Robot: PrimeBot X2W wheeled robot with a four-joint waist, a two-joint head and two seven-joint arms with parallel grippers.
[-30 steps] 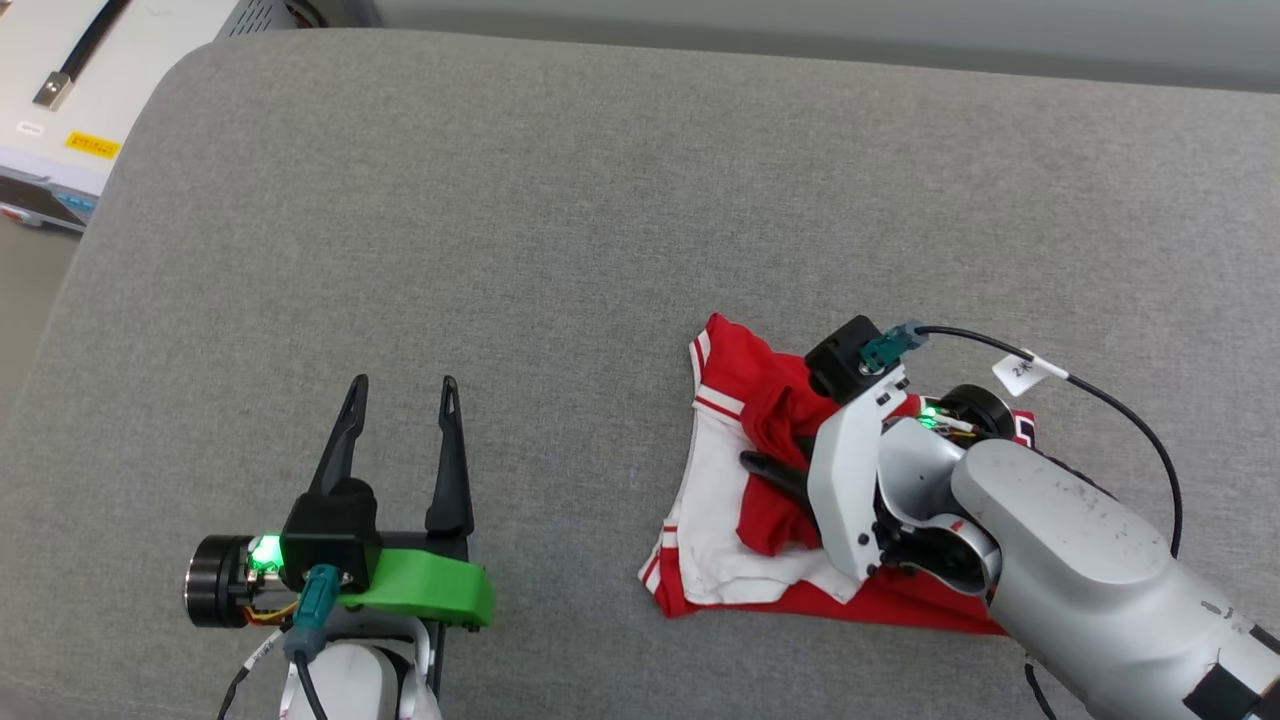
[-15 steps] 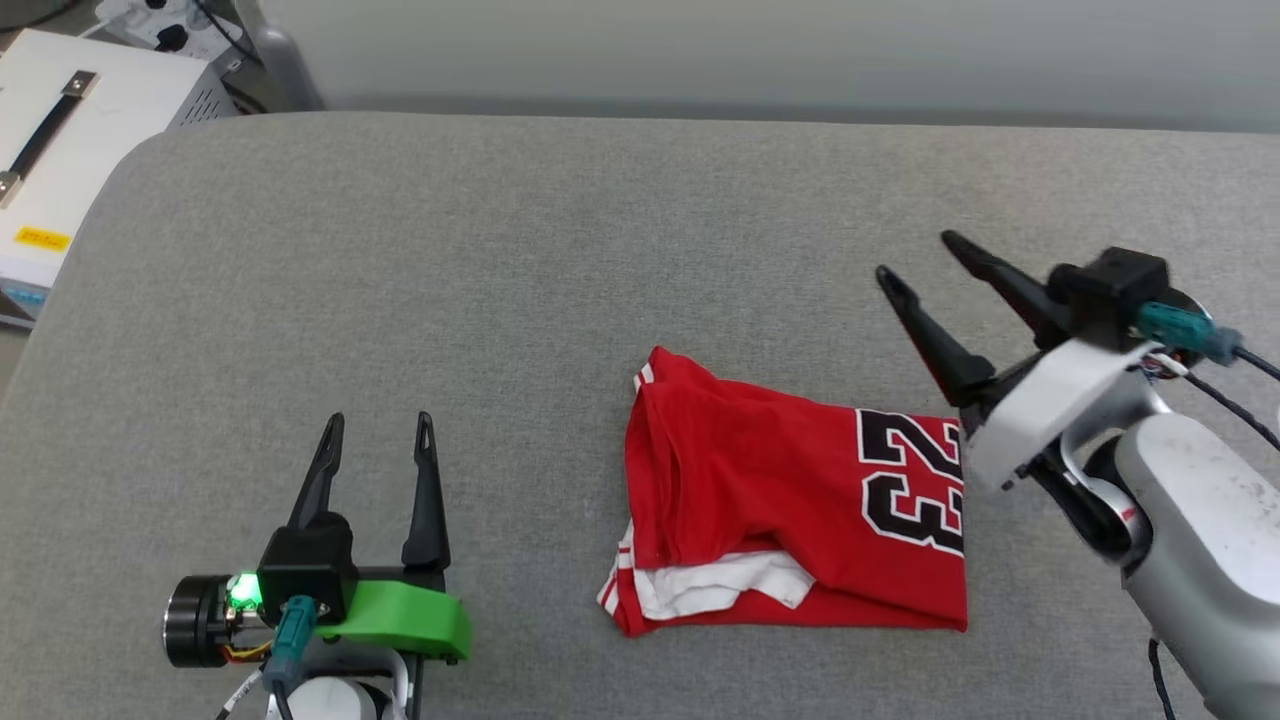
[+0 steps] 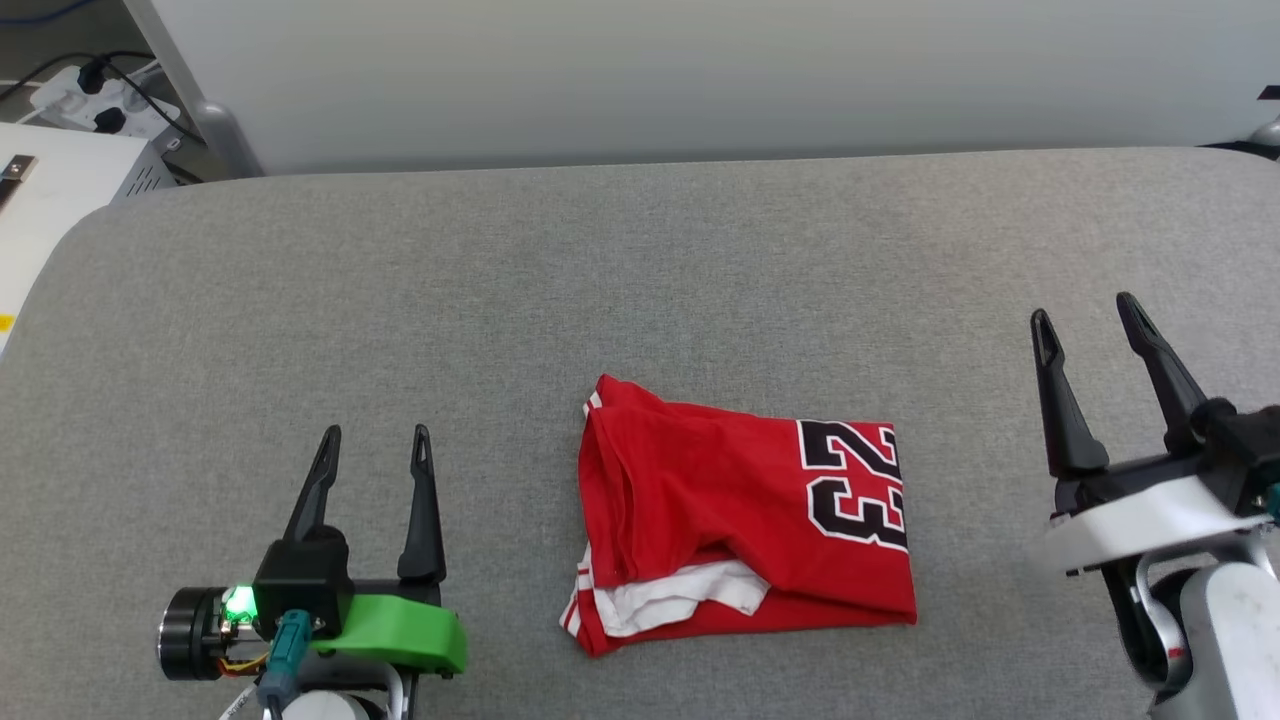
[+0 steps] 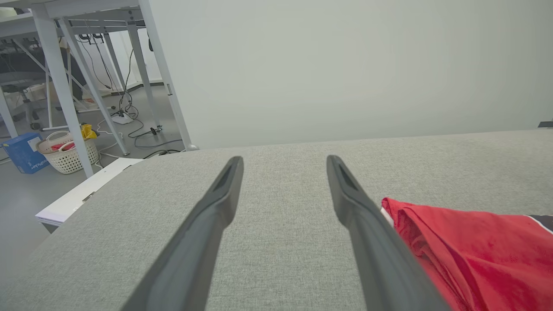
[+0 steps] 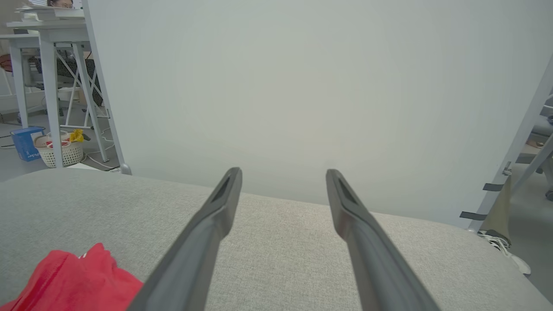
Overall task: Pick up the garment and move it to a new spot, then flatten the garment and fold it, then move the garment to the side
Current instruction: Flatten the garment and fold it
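Note:
The garment (image 3: 730,515), a red jersey with a black "23" and a white sleeve peeking out at its lower left, lies folded into a rough rectangle on the grey padded table (image 3: 640,280). My left gripper (image 3: 375,445) stands open at the lower left, well apart from the cloth. Open and empty too, my right gripper (image 3: 1085,320) stands to the right of the garment. The left wrist view has the garment (image 4: 475,255) just right of its fingers (image 4: 367,224). A red corner of the garment (image 5: 73,280) lies at the lower left of the right wrist view.
A pale wall panel (image 3: 700,70) runs behind the table. A white box (image 3: 40,200) sits off the table's left edge, with cables and a power strip (image 3: 80,90) behind it. A laundry basket (image 4: 67,151) stands on the floor beside table legs.
My right gripper let go of the garment, opened and drew back to the right. The garment now lies flat and folded with the "23" up. The head camera tilted up, shifting the whole picture.

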